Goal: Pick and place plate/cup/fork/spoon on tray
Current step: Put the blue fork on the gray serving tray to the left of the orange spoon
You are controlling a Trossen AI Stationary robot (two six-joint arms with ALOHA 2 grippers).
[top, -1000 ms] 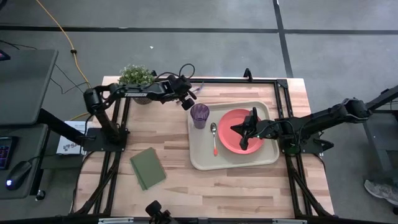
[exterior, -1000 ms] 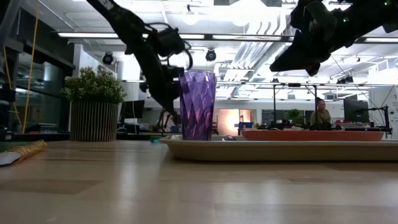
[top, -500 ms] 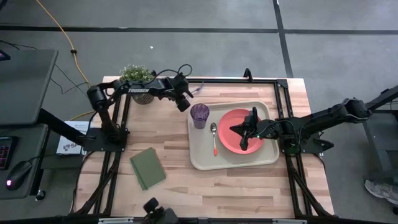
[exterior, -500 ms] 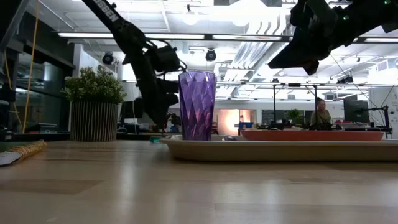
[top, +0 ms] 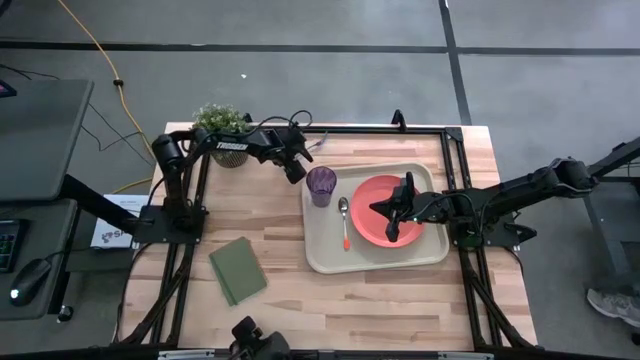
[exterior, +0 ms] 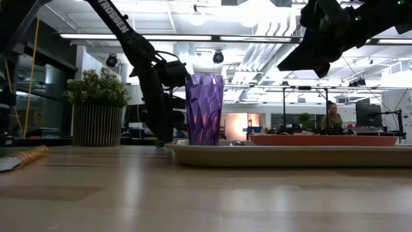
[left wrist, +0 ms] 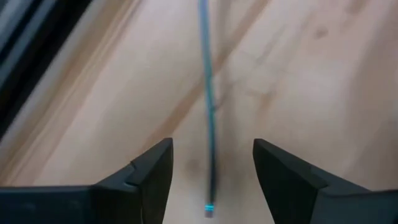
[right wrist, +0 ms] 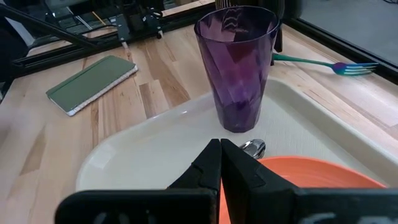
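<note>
The beige tray point(top: 325, 250) lies at the table's middle right. On it stand the purple cup point(top: 321, 185) and the orange-red plate point(top: 372, 228), and the spoon point(top: 345, 222) lies between them. The blue-handled fork point(left wrist: 207, 93) lies flat on the bare wood beyond the tray's far left corner point(right wrist: 323, 63). My left gripper point(left wrist: 211, 168) is open, pointing steeply down, with one finger on either side of the fork's handle end and apart from it. My right gripper point(right wrist: 221, 155) hangs shut above the plate point(right wrist: 311, 177), holding nothing.
A potted plant point(top: 220, 125) stands at the far left corner, close behind my left arm. A green pad point(top: 238, 270) lies near the front left. The black frame rail point(top: 380, 131) runs along the far edge, just beyond the fork. Bare wood shows in front of the tray.
My left gripper has come down toward the table beside the cup, tipping more steeply downward, and has opened over the fork's handle. The fork, cup, plate and spoon have stayed where they were.
</note>
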